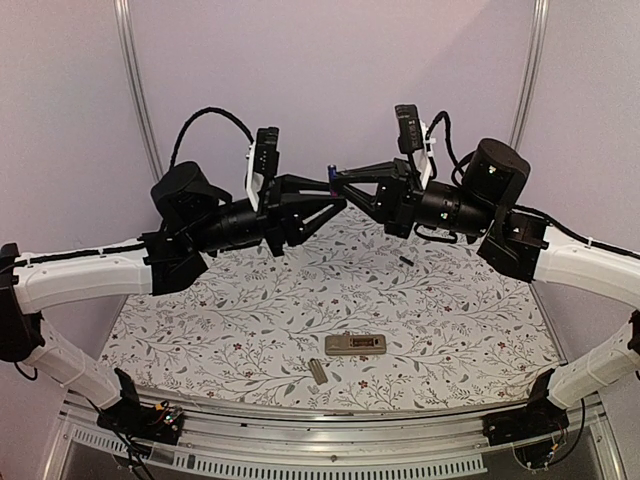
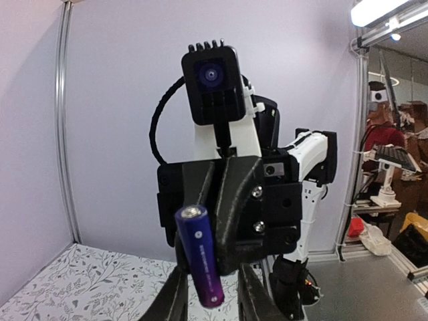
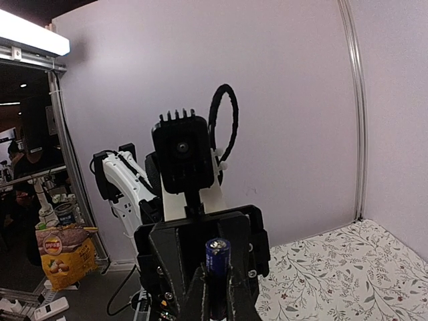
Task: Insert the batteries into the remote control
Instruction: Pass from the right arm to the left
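0/2 loaded | battery 1 (image 2: 199,251) aloft: right gripper (image 3: 217,284) pinches it, can't tell left gripper (image 2: 212,281) grip | battery 2 (image 1: 406,259) on table (image 1: 200,330) | you have both left to seat in remote (image 1: 356,345), cover (image 1: 318,372) off

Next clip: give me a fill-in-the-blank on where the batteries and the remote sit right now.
1. The jaws of the left gripper and right gripper meet around one battery in mid-___.
2. On the table lies just ___ loose battery.
3. The remote control lies with its battery recess facing ___.

Missing words: air; one; up.
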Available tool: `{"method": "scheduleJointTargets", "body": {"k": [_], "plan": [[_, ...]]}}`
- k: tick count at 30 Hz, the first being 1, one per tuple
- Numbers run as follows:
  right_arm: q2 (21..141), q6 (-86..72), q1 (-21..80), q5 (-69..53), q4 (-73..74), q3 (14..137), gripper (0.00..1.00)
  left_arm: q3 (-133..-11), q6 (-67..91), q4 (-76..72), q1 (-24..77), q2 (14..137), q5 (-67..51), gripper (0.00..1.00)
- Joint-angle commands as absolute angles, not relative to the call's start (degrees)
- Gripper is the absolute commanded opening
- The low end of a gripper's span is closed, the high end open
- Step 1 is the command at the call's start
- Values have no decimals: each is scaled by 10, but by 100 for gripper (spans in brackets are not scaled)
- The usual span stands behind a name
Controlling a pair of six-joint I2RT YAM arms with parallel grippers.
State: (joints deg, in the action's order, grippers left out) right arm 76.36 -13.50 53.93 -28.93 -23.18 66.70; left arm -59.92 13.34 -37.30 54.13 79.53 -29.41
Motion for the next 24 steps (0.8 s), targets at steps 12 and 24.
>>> {"method": "scheduleJointTargets", "body": {"k": [12, 24], "plan": [[748, -136, 542, -279, -229, 645, 0, -602, 122, -358, 555, 791, -284, 0], [714, -60, 542, -214, 66, 754, 58, -592, -39, -160, 558, 747, -61, 0]]}}
